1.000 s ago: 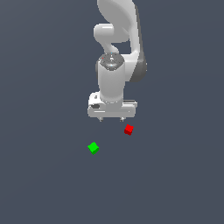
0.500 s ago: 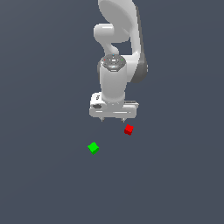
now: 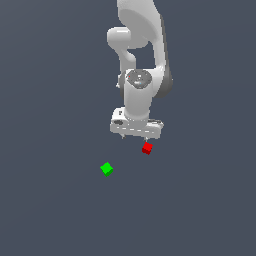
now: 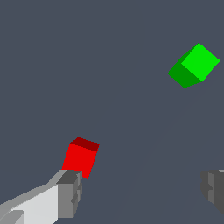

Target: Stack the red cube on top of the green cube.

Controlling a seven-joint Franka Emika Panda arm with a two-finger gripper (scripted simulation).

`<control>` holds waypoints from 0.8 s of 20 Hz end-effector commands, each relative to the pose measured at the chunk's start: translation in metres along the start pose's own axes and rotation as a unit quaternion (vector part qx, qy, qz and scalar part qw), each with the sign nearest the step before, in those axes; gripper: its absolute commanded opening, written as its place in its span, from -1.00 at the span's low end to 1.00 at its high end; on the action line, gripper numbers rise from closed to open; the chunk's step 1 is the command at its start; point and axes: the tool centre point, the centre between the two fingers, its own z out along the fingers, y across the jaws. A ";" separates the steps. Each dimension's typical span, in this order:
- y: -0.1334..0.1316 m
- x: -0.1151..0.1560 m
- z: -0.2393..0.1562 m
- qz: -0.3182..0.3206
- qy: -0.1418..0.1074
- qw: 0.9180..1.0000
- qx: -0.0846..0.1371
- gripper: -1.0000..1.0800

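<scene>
The red cube (image 3: 147, 148) lies on the dark grey floor, just below the end of my gripper (image 3: 135, 138) that is nearer the exterior view's right. The green cube (image 3: 106, 169) lies apart from it, lower and toward the exterior view's left. The gripper is open and empty, pointing down, hovering a little above the floor. In the wrist view the red cube (image 4: 80, 158) sits right beside one grey fingertip (image 4: 70, 192), not between the fingers. The other fingertip (image 4: 214, 188) is far across. The green cube (image 4: 194, 65) lies farther off.
The flat dark grey floor (image 3: 55, 210) stretches all around the two cubes. The white arm (image 3: 142, 55) rises above the gripper. No other objects show.
The gripper has come down slightly toward the red cube. Both cubes have stayed where they were, and the fingers have stayed open.
</scene>
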 end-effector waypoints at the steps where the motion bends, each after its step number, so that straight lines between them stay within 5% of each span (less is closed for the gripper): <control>1: -0.009 -0.005 0.009 0.023 -0.001 1.000 0.000 0.92; 16: -0.059 -0.023 0.055 0.136 -0.004 0.991 0.000 0.92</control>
